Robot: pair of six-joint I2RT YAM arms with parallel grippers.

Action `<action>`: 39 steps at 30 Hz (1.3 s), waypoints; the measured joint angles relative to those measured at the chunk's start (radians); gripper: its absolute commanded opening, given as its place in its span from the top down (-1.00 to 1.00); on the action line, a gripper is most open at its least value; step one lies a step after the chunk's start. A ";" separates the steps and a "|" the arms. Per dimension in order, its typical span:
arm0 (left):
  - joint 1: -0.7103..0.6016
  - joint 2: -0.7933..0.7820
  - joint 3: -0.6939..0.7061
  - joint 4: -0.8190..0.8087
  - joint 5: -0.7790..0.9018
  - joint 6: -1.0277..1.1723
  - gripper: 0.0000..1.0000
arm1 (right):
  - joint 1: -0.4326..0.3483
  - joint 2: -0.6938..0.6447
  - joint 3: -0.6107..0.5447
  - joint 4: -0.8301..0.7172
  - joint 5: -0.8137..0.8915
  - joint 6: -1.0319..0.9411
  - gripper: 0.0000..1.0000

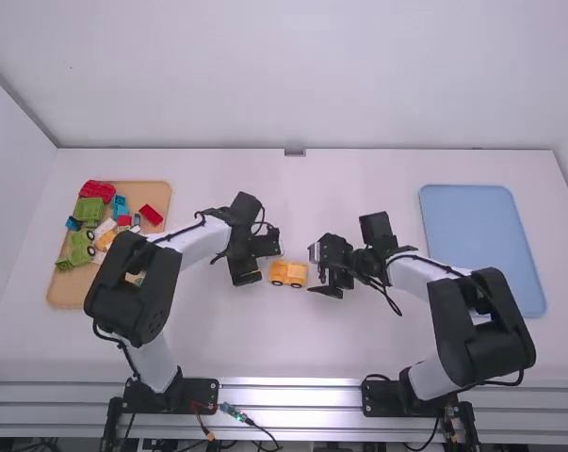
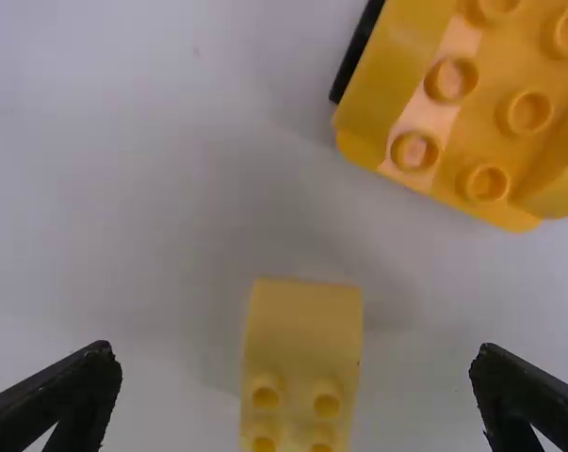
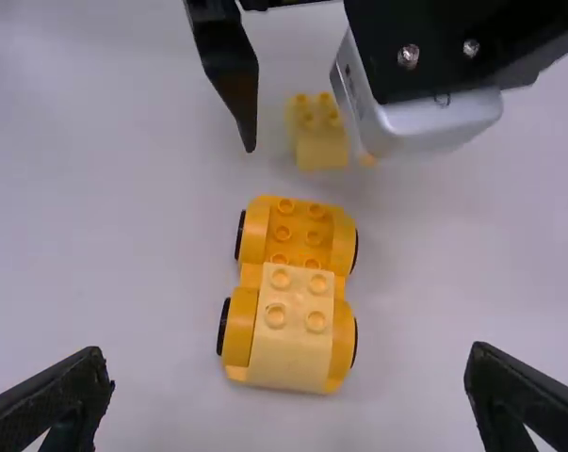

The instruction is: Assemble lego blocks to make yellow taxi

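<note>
In the high view my left gripper (image 1: 246, 272) is just left of the orange-yellow car base (image 1: 288, 274), and my right gripper (image 1: 327, 284) is just right of it. The left wrist view has my left gripper (image 2: 296, 363) open around a small yellow block (image 2: 305, 325), not touching it, with the car base (image 2: 510, 113) beyond. In the right wrist view my right gripper (image 3: 291, 372) stands open, the wheeled car base (image 3: 282, 311) beyond its tips with a pale yellow block (image 3: 296, 325) on one end. The small yellow block (image 3: 319, 146) lies past the car's other end, beside the left gripper's finger.
A tan tray (image 1: 69, 290) with green, red, blue and other blocks lies at the left, partly behind the left arm. At the right is a blue tray (image 1: 481, 226), near the right arm. The two grippers stand close together, with the car between them.
</note>
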 measured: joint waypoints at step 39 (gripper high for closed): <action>0.095 0.000 -0.082 0.126 0.104 0.130 -0.68 | 0.070 0.000 -0.196 0.371 0.075 0.224 -0.98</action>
